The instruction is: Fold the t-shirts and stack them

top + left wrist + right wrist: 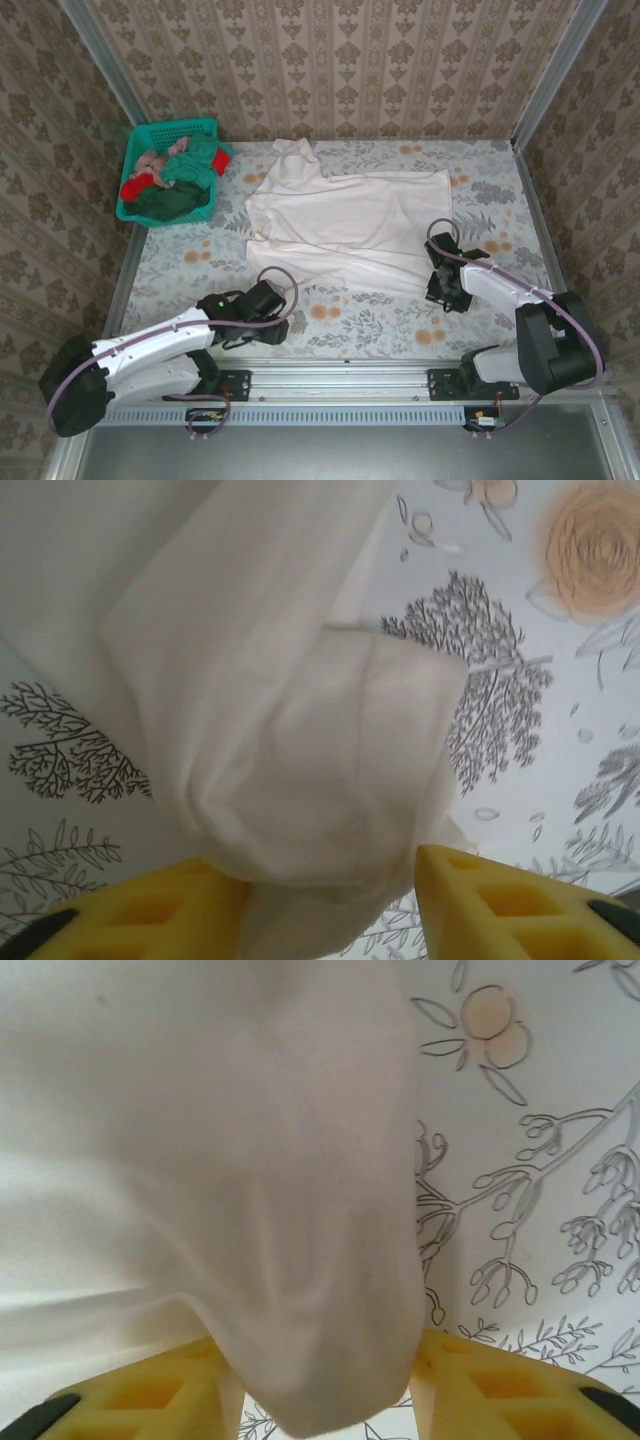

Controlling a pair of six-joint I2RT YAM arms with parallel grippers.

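Two claws are closing on the white shirt (350,220), spread flat on the counter (400,322). The left claw (330,868) is closing on bunched cloth at its near edge; the right claw (322,1348) is closing on its near right corner.

The white t-shirt (350,225) at centre was plain. The teal lattice basket (175,126), upper left, held a red shirt (133,187), a dark green shirt (170,202) and a pale pink shirt (155,160). The tablecloth (380,320) was white with grey foliage and orange blossoms; the walls (350,60) were beige damask.
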